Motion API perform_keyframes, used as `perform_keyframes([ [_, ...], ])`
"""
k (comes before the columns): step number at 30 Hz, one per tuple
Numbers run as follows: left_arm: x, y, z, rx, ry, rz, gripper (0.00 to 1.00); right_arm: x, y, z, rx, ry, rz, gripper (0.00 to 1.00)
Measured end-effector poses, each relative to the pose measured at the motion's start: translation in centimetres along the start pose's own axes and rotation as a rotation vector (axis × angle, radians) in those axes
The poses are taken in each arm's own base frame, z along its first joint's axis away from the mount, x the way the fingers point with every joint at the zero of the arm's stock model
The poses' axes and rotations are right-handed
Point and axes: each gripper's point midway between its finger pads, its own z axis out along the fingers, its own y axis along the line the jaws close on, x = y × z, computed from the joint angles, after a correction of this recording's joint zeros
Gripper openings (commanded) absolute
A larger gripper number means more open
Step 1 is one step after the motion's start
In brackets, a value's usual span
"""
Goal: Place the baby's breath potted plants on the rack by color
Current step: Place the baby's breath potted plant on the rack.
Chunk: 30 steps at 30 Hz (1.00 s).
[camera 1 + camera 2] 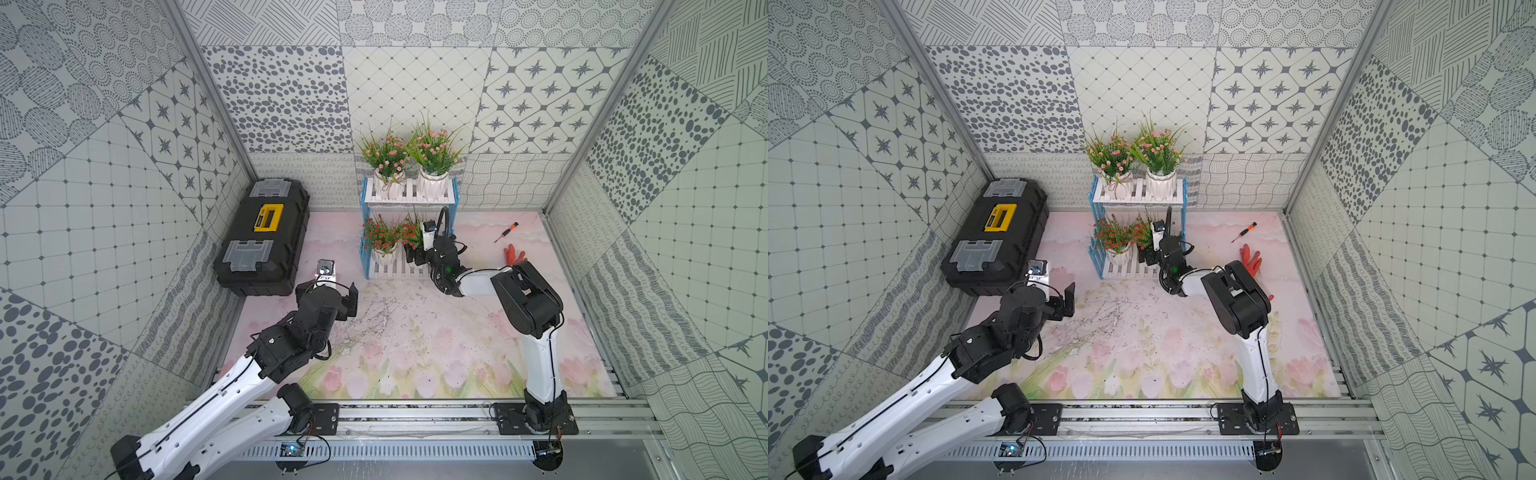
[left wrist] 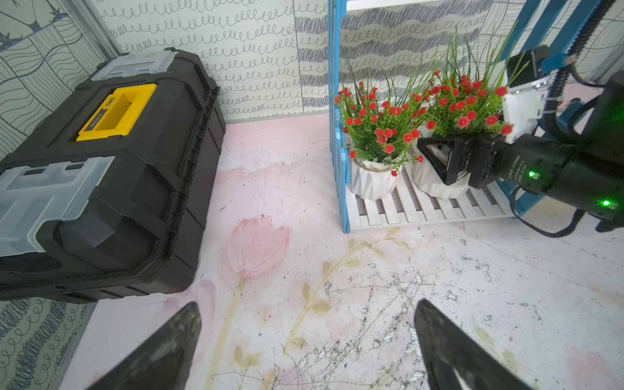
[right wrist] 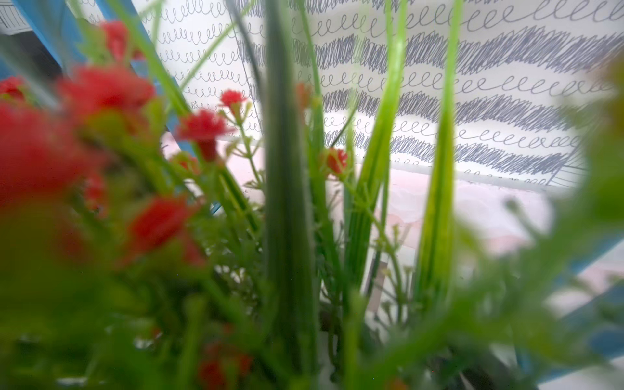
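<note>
Open mat (image 1: 415, 332) before rack (image 1: 409, 200), toolbox (image 1: 262, 237) beside

Over at ten o'clock the toolbox (image 2: 111, 189) shows matt, lightly grained black plastic, with a glossy yellow plastic handle (image 2: 118, 111) and cloudy translucent latches (image 2: 44, 199). Up at twelve, the rack (image 2: 334, 84) pairs smooth blue-painted sides with white-painted slats that look like wood. The white pots (image 2: 371, 180) on it are ribbed with a soft satin sheen under shiny plastic leaves (image 3: 437, 202), the printed table mat (image 2: 371, 287) is matt, scuffed and scratched through the middle, and bare brushed-metal rails (image 1: 415, 415) run along six o'clock.
</note>
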Motion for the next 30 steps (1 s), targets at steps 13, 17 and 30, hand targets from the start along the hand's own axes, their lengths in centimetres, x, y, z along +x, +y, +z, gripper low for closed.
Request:
perform_keyframes([
  [13, 0.2, 0.3, -0.3, 0.003, -0.009, -0.007, 0.98, 0.2, 0.2, -2.5, -0.028, 0.014, 0.043, 0.98],
  [17, 0.2, 0.4, -0.4, 0.005, -0.013, -0.011, 0.98, -0.2, 0.3, -3.4, -0.039, 0.007, 0.049, 0.98],
  [30, 0.0, 0.0, -0.6, 0.027, -0.008, -0.008, 0.98, 1.1, 1.9, -7.2, -0.091, 0.048, 0.066, 0.98],
])
